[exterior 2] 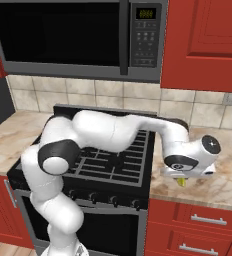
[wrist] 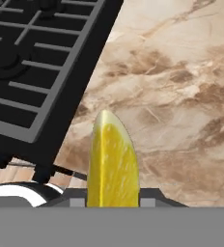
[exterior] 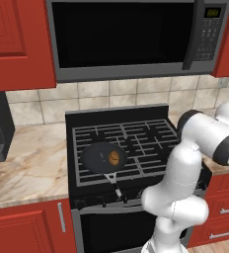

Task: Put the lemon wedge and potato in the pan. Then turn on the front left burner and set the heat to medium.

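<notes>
Over counter point(wrist: 181, 96), claw point(wrist: 113, 202) pinching lemon wedge point(wrist: 112, 164); fingertips cut off. Potato point(exterior: 114, 157) in pan point(exterior: 94, 159).

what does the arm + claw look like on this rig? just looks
The arm is made of glossy white rounded links with dark grey-black bands at the joints. The wrist ends in a round dark cap with a pale centre. The claw is small and dark under a white hand. No cables are visible.
</notes>
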You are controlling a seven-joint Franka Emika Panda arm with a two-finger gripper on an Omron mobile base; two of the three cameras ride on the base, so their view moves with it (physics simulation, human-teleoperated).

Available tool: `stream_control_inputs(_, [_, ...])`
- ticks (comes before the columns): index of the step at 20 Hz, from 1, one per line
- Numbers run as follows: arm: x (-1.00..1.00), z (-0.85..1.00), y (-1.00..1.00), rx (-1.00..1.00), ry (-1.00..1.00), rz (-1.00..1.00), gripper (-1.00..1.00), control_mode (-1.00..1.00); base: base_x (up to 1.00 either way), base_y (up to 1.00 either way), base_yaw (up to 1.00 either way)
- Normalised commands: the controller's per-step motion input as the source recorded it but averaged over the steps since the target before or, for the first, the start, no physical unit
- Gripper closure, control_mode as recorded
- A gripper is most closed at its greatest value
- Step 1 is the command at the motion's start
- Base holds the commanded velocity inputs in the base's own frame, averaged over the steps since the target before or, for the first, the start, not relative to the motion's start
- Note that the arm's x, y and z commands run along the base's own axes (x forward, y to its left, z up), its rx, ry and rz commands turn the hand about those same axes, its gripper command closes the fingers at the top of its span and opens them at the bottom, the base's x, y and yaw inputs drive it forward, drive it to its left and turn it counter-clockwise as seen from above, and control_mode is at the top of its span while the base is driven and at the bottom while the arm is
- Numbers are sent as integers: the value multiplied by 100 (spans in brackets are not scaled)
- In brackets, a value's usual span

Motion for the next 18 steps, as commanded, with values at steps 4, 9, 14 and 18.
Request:
stream_control_inputs(4, [-14,40,100,-9,0,0,100,-100,0,0,0])
stream_control_inputs(9, [0,15,100,-7,2,0,100,-100,0,0,0])
stream_control_inputs(14, [7,0,100,0,9,0,100,-100,0,0,0])
stream_control_inputs(18, [15,6,100,0,18,0,100,-100,0,0,0])
